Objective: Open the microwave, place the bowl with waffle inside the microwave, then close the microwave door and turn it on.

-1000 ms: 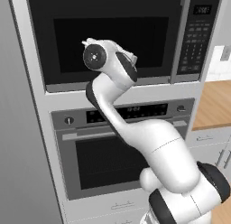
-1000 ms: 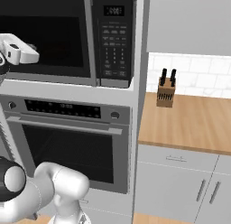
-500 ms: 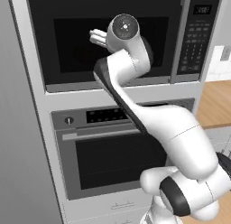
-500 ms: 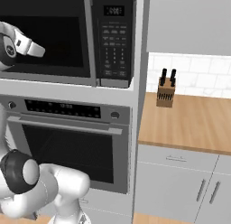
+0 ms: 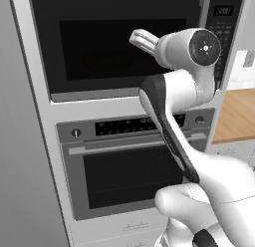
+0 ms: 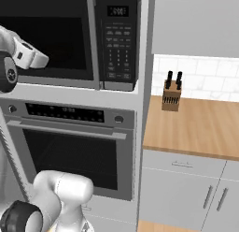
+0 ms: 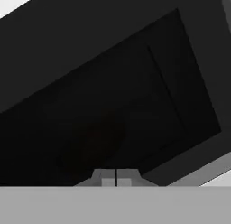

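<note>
Microwave door (image 5: 119, 47) is closed (bowl likely inside). Fingers (image 7: 116, 179) together, empty; aim them squarely at the keypad (image 6: 117, 44) start button.

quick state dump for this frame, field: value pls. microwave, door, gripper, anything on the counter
microwave: built in above the oven
microwave door: shut, handle on its right edge
gripper: shut, empty, facing the door glass
arm: raised in front of the microwave
counter: knife block near the wall
bowl: not seen
</note>
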Robot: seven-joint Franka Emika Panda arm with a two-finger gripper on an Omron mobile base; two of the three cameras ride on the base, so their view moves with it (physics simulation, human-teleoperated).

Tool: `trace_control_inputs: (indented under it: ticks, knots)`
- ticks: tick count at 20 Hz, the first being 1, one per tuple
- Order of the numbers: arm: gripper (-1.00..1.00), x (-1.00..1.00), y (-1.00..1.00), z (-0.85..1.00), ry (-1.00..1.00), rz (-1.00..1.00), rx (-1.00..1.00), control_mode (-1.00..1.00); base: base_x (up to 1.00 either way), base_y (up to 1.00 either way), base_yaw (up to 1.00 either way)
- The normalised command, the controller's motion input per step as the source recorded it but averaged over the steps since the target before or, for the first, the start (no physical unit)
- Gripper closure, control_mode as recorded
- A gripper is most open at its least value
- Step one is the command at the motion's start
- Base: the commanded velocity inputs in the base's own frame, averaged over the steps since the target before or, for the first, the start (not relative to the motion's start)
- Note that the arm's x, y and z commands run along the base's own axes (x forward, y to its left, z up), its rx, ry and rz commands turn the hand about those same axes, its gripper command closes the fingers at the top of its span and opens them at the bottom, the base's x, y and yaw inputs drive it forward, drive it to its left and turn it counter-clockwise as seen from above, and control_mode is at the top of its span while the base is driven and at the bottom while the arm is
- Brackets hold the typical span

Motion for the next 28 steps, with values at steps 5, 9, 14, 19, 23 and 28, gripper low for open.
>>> trace_control_inputs:
  ticks: [5, 9, 14, 19, 23, 28]
  knots:
    - [1.0, -0.62, -0.99, 0.0, -0.01, -0.01, 0.29, -1.0, 0.0, 0.0, 0.0]
    - [1.0, -0.1, -0.75, 0.0, 0.02, 0.0, 0.38, -1.0, 0.0, 0.0, 0.0]
    - [1.0, -0.26, -0.77, 0.0, 0.02, -0.02, 0.46, -1.0, 0.0, 0.0, 0.0]
    - [1.0, -0.06, -0.57, -0.23, 0.0, -0.01, 0.4, -1.0, 0.0, 0.0, 0.0]
    - [1.0, -0.26, -0.25, -0.27, 0.0, 0.0, 0.16, -1.0, 0.0, 0.0, 0.0]
    - [1.0, -0.05, -0.05, -0.1, 0.01, 0.0, 0.02, -1.0, 0.0, 0.0, 0.0]
